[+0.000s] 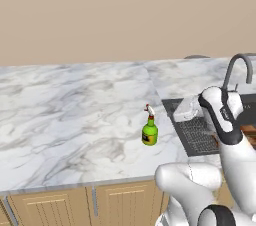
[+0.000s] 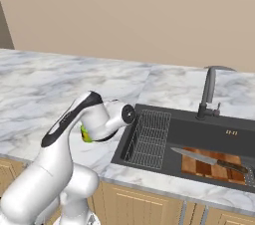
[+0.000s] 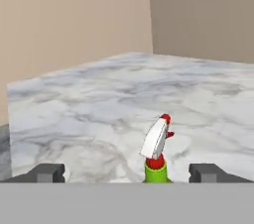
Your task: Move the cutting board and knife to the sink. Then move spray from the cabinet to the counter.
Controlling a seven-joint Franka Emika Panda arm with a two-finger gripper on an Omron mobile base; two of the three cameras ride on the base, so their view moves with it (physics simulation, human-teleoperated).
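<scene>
A: What does the hand view give that the base views lack?

B: The gripper (image 3: 127,172) itself: its two dark fingertips stand wide apart, clamped on nothing. The spray (image 3: 157,151) rises between them, clear of both, its white and red nozzle leaning toward the upper right of that view.

A: And from the base?

B: The left base view shows the spray (image 1: 149,128) whole, standing upright on the counter (image 1: 75,115), long axis vertical, near the front edge and just left of the sink (image 1: 200,135). In the right base view the arm hides most of it; only a sliver of green shows.

A: What sits in the sink?

B: The right base view shows it best. The cutting board (image 2: 211,166) lies flat in the sink (image 2: 199,132), at the basin's front, right of the wire rack. The knife (image 2: 209,160) lies across it, blade pointing left toward the wire rack (image 2: 149,139), handle toward the right edge. The left base view catches just a corner of the board (image 1: 249,135).
</scene>
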